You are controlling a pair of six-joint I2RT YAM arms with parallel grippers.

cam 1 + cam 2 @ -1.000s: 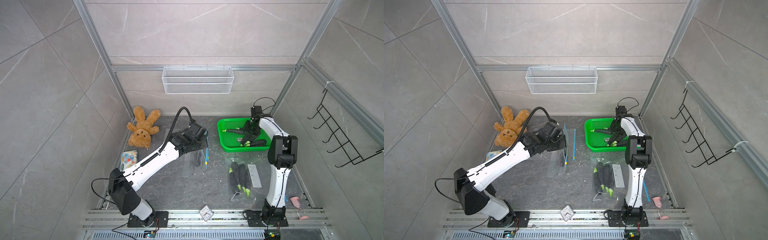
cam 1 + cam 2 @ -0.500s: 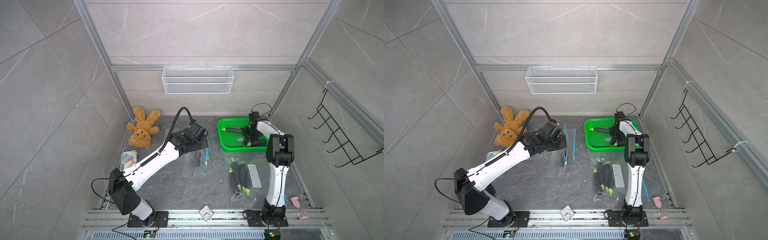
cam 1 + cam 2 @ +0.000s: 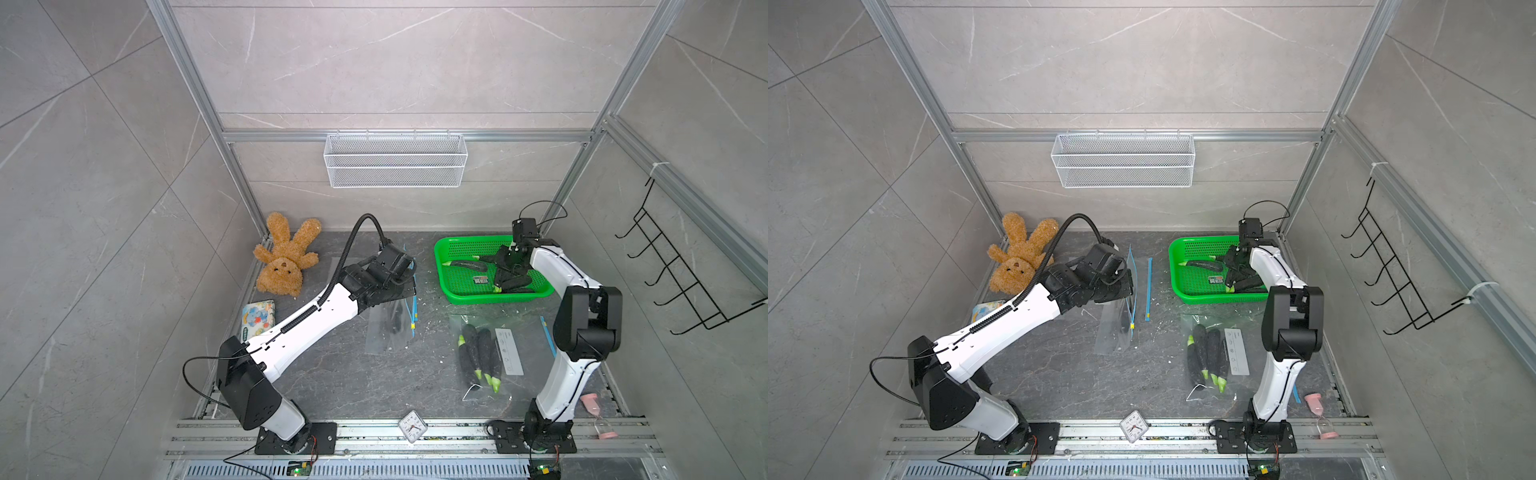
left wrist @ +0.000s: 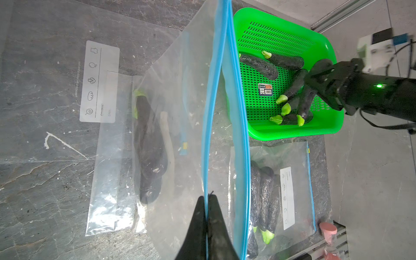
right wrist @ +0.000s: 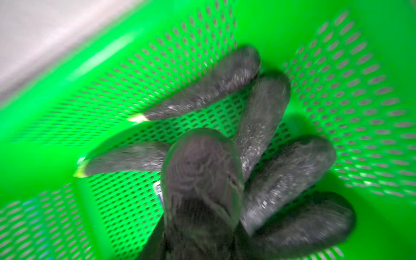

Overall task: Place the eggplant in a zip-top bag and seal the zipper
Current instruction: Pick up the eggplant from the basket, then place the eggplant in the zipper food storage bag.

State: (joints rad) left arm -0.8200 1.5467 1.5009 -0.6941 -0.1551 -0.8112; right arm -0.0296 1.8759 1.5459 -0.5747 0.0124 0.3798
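One eggplant (image 5: 202,175) sits inside the green basket (image 4: 292,132) among several others. The right gripper (image 4: 314,82) reaches into the basket, and its jaws appear closed on the blunt end of that eggplant. The left gripper (image 4: 207,202) is pinched together on the blue zipper (image 4: 216,90) of the zip-top bag (image 4: 180,90), holding the mouth upright and parted beside the basket.

Expect the eggplant to be light, firm and glossy-skinned. An end hold is likely to let it slip or pivot, so a hold across the thick mid-body is more secure. The bag film looks thin and limp: hold it by the zipper strip only.
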